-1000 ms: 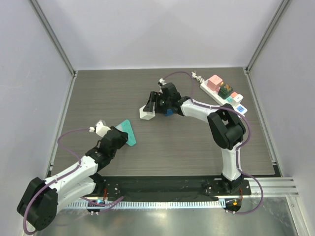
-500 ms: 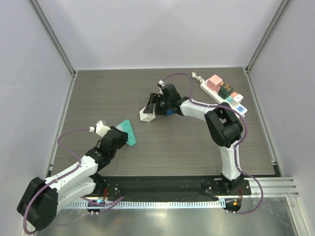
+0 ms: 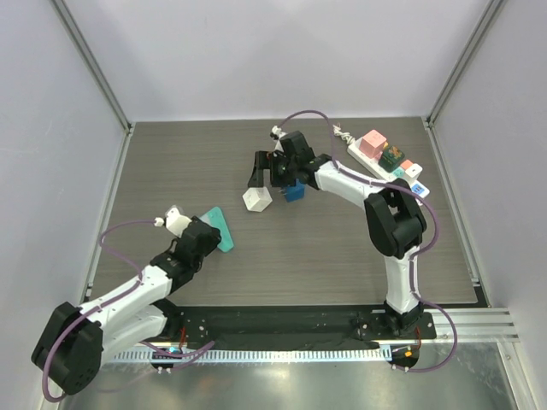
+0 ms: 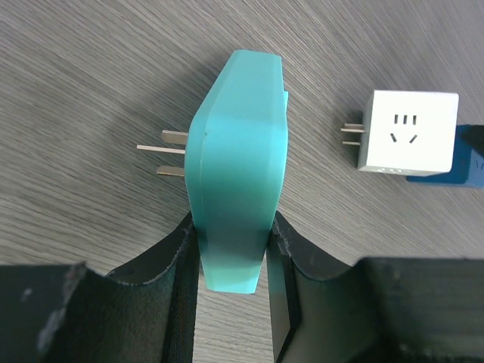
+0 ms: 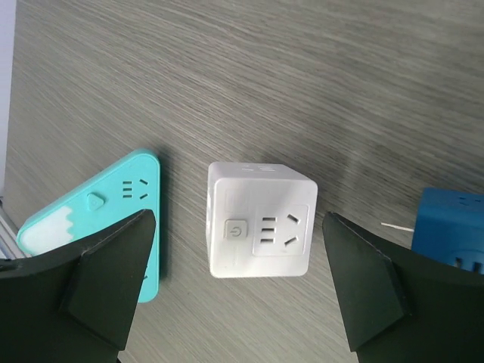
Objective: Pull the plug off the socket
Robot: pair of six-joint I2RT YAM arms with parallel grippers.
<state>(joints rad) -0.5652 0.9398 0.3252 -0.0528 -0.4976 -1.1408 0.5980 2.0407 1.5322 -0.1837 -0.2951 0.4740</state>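
Left gripper (image 4: 233,249): closed on the teal adapter (image 4: 238,151), prongs sticking out sideways.
Right gripper (image 5: 237,219): fingers wide open, holding nothing.
White cube socket (image 5: 261,219): ahead, between the open fingers, untouched.
Blue plug (image 5: 450,227): beyond one finger, apart from the socket.

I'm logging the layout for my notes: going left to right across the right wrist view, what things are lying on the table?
teal adapter → white cube socket → blue block, cut off by the right edge

No lettering to read anywhere, only a power symbol on the white cube socket (image 5: 261,231), on its button (image 5: 237,228).
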